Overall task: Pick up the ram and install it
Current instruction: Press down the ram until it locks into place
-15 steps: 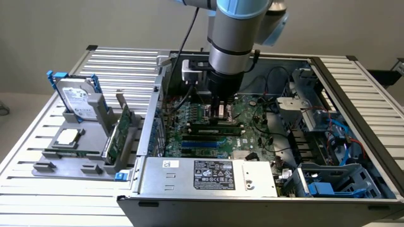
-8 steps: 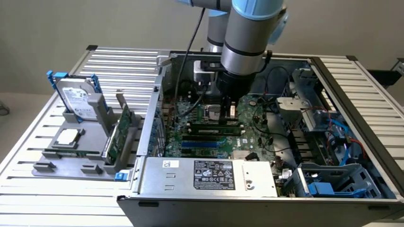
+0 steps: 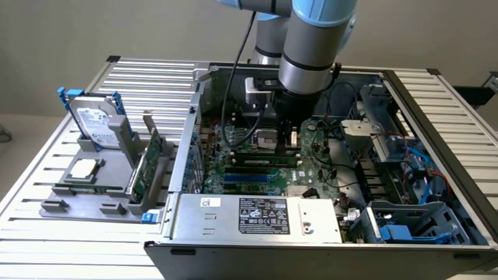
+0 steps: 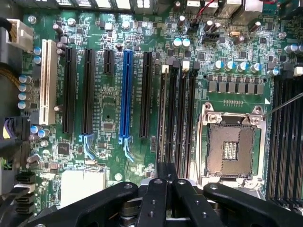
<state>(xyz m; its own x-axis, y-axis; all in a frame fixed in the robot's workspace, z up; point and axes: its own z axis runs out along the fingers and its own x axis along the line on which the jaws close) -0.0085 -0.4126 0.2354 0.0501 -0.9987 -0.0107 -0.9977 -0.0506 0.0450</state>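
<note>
The gripper [image 3: 288,139] reaches down into the open computer case [image 3: 186,169] with its jaws shut tight, the black fingers [image 4: 156,198] meeting with no gap in the wrist view (whether anything thin is pinched between them cannot be told). In the exterior view the ram [image 3: 260,156], a long dark-green stick, stands along the black memory slots [image 4: 182,118] on the motherboard [image 4: 104,118]. The gripper's tips sit just above the end of it toward the exterior view's right, and contact cannot be judged. Room is tight there. The processor socket [image 4: 232,146] with its metal frame lies just beside the slots, the case wall rises on the exterior view's left, and the silver power supply [image 3: 257,216] closes off the near side. Black cables [image 3: 233,70] hang down past the arm into the case. The wrist view gives the board close up: a blue expansion slot [image 4: 126,94], a white slot [image 4: 46,80], and black ones between, all apart from the fingertips. The exterior view adds what lies outside the case on the slatted table [image 3: 46,245]. There a grey tray [image 3: 78,201] carries an upright hard drive [image 3: 97,125], a square silver processor chip [image 3: 81,170] and a green expansion card [image 3: 149,163] standing on edge.
</note>
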